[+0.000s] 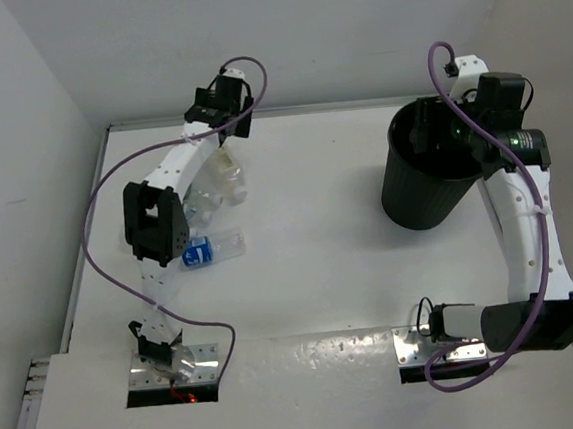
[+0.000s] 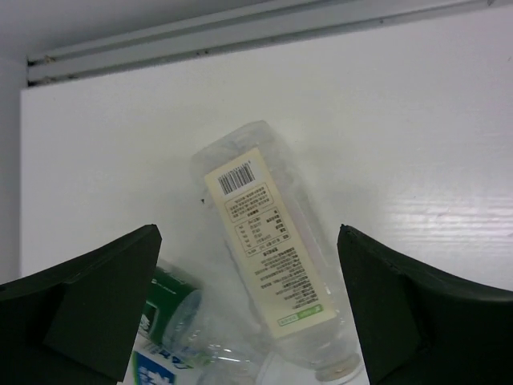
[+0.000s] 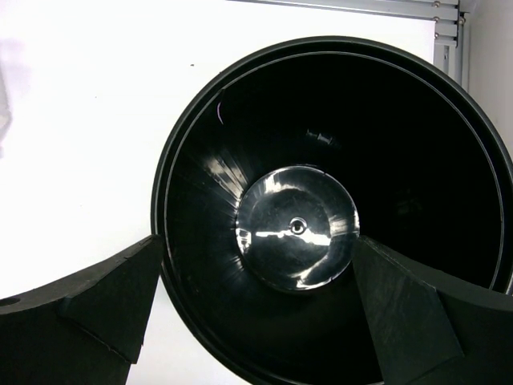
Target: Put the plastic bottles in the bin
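The clear, crinkled plastic bottles (image 1: 219,185) lie in a heap on the white table (image 1: 322,272) at the far left, well apart from the tall round black plastic bin (image 1: 425,187), which has none in it. The left gripper (image 2: 248,237) hangs wide open over the pale-label bottle (image 2: 268,249), so it should drop straight down and squeeze its long sides softly, as thin plastic can slip. The right gripper (image 3: 256,241), wide open and empty, hangs over the bin.

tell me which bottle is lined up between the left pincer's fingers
The pale-labelled bottle with the barcode, centred between the open left pincer's fingers. The green-labelled bottle sits by one finger; the blue-labelled bottle lies farther off.
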Controlling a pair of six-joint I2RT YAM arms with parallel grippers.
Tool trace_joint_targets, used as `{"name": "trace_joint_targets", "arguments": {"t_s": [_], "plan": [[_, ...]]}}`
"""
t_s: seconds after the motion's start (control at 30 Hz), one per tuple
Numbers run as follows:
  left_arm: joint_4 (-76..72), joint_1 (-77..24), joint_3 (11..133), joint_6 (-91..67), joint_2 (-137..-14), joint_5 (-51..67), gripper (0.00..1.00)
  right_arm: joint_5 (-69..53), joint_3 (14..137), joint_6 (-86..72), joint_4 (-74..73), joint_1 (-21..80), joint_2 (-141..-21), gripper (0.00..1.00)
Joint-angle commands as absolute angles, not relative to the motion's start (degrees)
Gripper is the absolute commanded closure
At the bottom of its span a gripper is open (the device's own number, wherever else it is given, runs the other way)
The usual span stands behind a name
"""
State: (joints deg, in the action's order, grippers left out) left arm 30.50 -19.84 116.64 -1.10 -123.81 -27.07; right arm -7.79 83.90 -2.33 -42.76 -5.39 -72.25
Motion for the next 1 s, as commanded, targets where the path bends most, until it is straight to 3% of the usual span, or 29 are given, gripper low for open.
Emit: {"name": "trace_joint_targets", "arguments": {"t_s": [0.0,0.3,0.97], "plan": [[32.1,-19.0,119.1,-15.4,-122.8,-29.8,0.0,-8.7,83.8,-1.9,-41.7,-5.4,-71.1,0.0],[42.1,-10.7,127.7,-39.7,-131.0,-16.1,0.0,-8.3,84.6,-2.1,-42.0,-5.4,-71.5,0.0],[41.5,-12.3,127.1,-39.1,-134.9,-20.2,0.0,-8.1,84.0,-1.4,-42.2,-5.4,-71.6,0.0]]}}
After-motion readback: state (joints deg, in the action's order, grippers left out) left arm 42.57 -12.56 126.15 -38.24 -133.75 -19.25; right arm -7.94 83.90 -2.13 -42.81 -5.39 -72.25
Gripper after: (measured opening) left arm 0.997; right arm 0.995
